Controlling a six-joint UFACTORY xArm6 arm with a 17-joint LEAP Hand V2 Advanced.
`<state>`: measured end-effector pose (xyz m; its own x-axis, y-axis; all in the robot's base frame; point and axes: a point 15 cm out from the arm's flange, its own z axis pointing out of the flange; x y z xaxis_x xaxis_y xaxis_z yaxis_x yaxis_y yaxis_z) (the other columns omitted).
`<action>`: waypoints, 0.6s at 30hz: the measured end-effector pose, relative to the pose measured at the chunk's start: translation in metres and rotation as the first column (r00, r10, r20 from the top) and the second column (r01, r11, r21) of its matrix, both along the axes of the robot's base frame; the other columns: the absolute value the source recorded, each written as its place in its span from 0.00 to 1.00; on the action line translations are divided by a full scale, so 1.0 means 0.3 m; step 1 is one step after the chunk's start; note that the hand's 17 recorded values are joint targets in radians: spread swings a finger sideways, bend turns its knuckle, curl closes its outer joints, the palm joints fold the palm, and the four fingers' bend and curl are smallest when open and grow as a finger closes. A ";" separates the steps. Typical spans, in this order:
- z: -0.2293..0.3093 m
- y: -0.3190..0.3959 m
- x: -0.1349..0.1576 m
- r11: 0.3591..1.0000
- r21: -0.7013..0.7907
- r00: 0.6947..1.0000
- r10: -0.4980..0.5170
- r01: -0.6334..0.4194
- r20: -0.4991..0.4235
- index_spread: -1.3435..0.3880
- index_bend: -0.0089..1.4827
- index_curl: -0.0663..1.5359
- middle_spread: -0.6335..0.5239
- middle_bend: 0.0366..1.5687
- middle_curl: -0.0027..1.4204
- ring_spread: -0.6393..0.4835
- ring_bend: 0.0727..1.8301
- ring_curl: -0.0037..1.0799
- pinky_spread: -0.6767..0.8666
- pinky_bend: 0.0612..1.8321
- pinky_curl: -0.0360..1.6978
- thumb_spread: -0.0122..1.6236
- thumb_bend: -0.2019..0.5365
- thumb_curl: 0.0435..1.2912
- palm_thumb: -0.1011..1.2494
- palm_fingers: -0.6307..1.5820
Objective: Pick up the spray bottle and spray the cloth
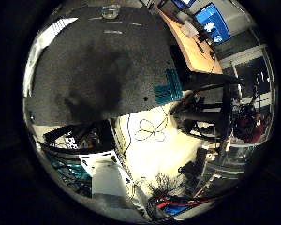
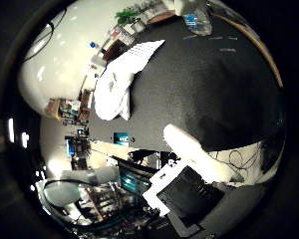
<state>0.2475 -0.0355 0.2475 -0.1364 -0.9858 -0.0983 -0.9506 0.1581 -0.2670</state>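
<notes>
Hand: the hand [image 2: 189, 149] hangs above the worktop [image 2: 199, 79] with nothing in it; a white finger runs out fairly straight over the surface, so it reads as relaxed and open.
Spray bottle: the spray bottle [image 2: 197, 20] stands at the far edge of the dark surface, well apart from the hand, with a blue label and a white top. In the little-finger-side view only its clear body shows.
Cloth: the white cloth [image 2: 114, 84] lies crumpled on the worktop, toward 9 o'clock from the hand's finger, near the worktop's edge.
Why so placed: bottle and cloth sit apart, probably so the bottle can be lifted freely and then aimed at the cloth.
Materials: the worktop looks matte, dark grey and finely grained, the cloth soft and folded, the bottle smooth translucent plastic.
Stage: my judgement is that the reach is not yet made.
</notes>
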 end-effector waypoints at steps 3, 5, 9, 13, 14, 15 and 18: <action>0.001 0.000 0.000 1.000 0.000 1.000 0.000 0.000 0.002 0.54 0.12 0.23 0.52 0.10 0.22 0.79 0.12 0.21 0.84 0.40 0.11 0.60 0.24 0.33 0.55 0.42; 0.001 0.000 0.000 1.000 0.000 1.000 0.000 0.000 0.002 0.54 0.12 0.23 0.52 0.10 0.22 0.79 0.12 0.21 0.84 0.40 0.11 0.60 0.24 0.33 0.55 0.42; 0.001 0.000 0.000 1.000 0.001 1.000 -0.002 0.002 0.001 0.54 0.12 0.23 0.52 0.10 0.22 0.79 0.13 0.21 0.84 0.41 0.11 0.60 0.24 0.33 0.55 0.42; 0.001 0.003 0.001 1.000 0.002 1.000 -0.003 0.003 0.001 0.54 0.12 0.23 0.52 0.10 0.22 0.79 0.13 0.21 0.84 0.41 0.10 0.60 0.24 0.33 0.55 0.42; 0.001 0.003 0.001 1.000 0.002 1.000 -0.003 0.003 0.001 0.54 0.12 0.23 0.52 0.10 0.22 0.79 0.13 0.21 0.84 0.41 0.10 0.60 0.24 0.33 0.55 0.42; 0.001 0.003 0.000 1.000 0.002 1.000 -0.003 0.003 0.001 0.54 0.12 0.23 0.52 0.10 0.22 0.79 0.13 0.21 0.83 0.41 0.10 0.60 0.24 0.33 0.55 0.42; 0.002 0.004 0.001 1.000 0.002 1.000 0.000 0.000 0.002 0.54 0.12 0.23 0.52 0.10 0.22 0.79 0.13 0.21 0.83 0.41 0.10 0.60 0.24 0.33 0.55 0.42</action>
<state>0.2479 -0.0342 0.2481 -0.1367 -0.9855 -0.1001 -0.9501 0.1590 -0.2683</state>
